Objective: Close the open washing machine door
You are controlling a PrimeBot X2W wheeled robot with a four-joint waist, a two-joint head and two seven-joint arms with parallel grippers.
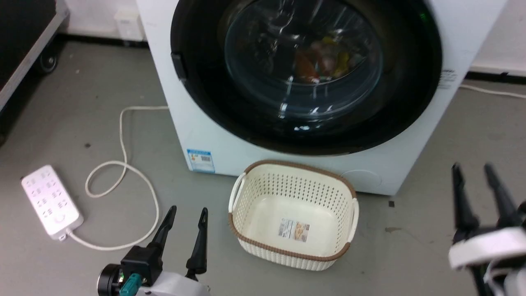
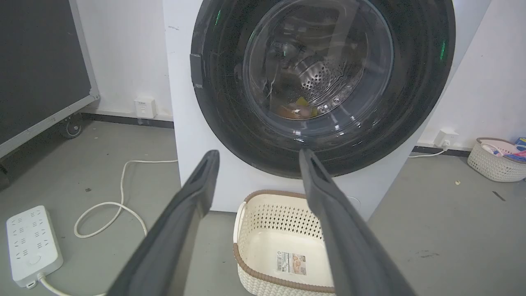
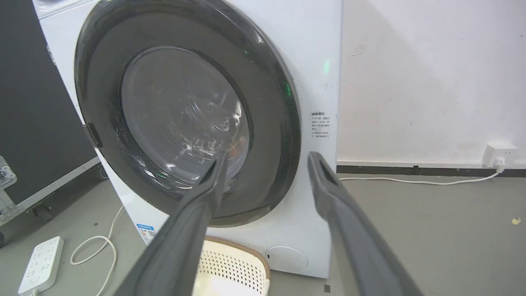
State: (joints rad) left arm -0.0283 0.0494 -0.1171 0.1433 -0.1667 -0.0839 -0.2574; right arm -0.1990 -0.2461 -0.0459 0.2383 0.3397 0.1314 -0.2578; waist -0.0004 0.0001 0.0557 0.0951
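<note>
Washing machine door: seated flush against washer front, judged closed; nothing apparently left to do. Left gripper, right gripper: fingers parted, empty, well apart from door

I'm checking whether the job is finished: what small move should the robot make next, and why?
Probably none beyond holding back: the round black washing machine door with its clear glass window looks flush against the white washer front, and the left gripper and right gripper hang open, clear of it.
</note>
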